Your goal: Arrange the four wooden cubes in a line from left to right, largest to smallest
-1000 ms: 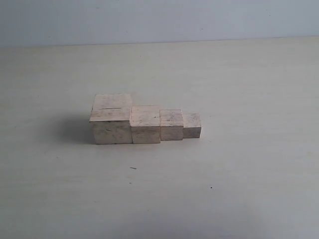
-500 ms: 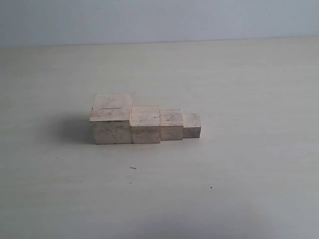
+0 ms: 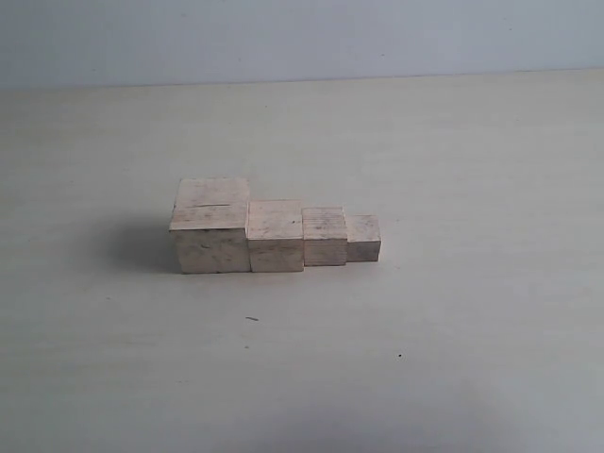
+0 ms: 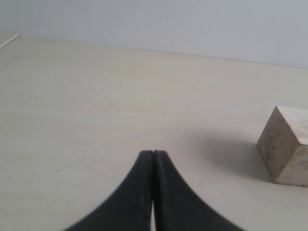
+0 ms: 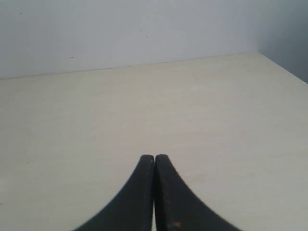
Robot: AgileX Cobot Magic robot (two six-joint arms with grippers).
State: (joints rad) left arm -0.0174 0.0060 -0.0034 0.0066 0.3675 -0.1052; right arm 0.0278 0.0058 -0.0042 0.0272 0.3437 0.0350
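Four pale wooden cubes stand side by side in a touching row on the table in the exterior view. The largest cube (image 3: pixel 211 226), with a thin crack on top, is at the left. To its right come the second cube (image 3: pixel 276 236), the third cube (image 3: pixel 325 236) and the smallest cube (image 3: pixel 363 237). Neither arm shows in the exterior view. My left gripper (image 4: pixel 153 153) is shut and empty over bare table, with the largest cube (image 4: pixel 287 145) off to one side, apart from it. My right gripper (image 5: pixel 154 157) is also shut and empty, with no cube in its view.
The pale table (image 3: pixel 453 330) ends at a light wall behind. A small dark fleck (image 3: pixel 252 319) lies in front of the row. The table's far corner and side edge (image 5: pixel 281 65) show in the right wrist view.
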